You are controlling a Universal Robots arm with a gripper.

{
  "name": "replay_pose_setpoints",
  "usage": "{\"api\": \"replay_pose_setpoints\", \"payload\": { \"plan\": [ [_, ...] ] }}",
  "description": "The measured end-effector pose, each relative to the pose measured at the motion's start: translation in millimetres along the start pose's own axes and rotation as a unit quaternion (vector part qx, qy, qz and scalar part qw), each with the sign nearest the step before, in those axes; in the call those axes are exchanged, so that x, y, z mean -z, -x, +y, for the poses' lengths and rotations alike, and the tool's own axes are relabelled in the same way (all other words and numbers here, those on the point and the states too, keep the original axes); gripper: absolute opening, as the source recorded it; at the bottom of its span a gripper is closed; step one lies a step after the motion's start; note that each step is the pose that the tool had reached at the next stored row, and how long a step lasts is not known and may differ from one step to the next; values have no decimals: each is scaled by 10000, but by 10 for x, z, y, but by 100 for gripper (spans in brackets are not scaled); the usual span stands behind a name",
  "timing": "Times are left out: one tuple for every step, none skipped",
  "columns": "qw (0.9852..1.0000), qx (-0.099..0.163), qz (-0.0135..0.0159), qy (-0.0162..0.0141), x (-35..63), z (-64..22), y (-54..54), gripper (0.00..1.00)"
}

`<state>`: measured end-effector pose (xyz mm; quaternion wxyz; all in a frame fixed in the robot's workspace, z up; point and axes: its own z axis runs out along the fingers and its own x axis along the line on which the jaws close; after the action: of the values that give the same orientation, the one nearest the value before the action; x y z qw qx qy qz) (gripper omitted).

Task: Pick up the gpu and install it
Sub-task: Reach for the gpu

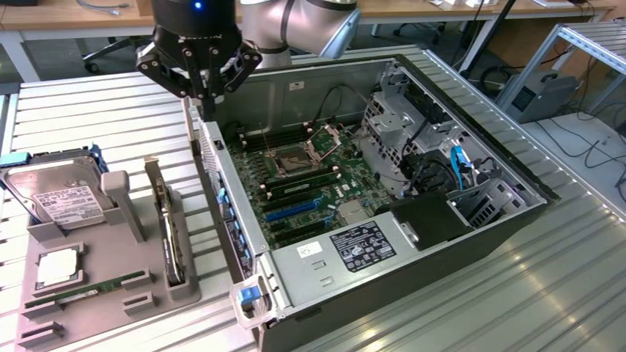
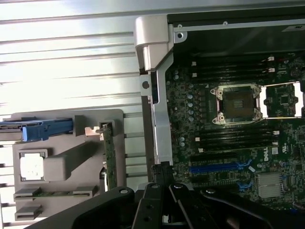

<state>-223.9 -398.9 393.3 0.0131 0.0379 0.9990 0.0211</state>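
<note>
Exterior view, how's the arm posed?
— Pointing down, gripper (image 1: 207,101) closed and empty, above the computer case's (image 1: 284,88) far corner on the exterior view's left.
— And the gpu (image 1: 169,229)?
— Thin black card, silvery bracket, standing on edge in the grey holder (image 1: 98,293) left of the case, well apart from the gripper.

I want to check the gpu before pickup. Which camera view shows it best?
The exterior view: the gpu stands on edge in the gray holder, its whole length visible. The wrist view shows its thin top edge from above.
</note>
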Motion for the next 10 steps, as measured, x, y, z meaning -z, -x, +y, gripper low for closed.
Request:
{"api": "replay_pose_setpoints", "payload": {
  "plan": [
    [10000,0,0,0,0,0,-3,11],
    [10000,0,0,0,0,-1,-8,11],
    [10000,0,0,0,0,-1,-12,11],
    [10000,0,0,0,0,-1,-15,11],
    [10000,0,0,0,1,-2,-19,11],
    [10000,0,0,0,1,-2,-23,11],
    [10000,0,0,0,1,-2,-27,11],
    [10000,0,0,0,1,-2,-31,11],
    [10000,0,0,0,1,-3,-36,11],
    [10000,0,0,0,1,-3,-40,11]
  ]
}}
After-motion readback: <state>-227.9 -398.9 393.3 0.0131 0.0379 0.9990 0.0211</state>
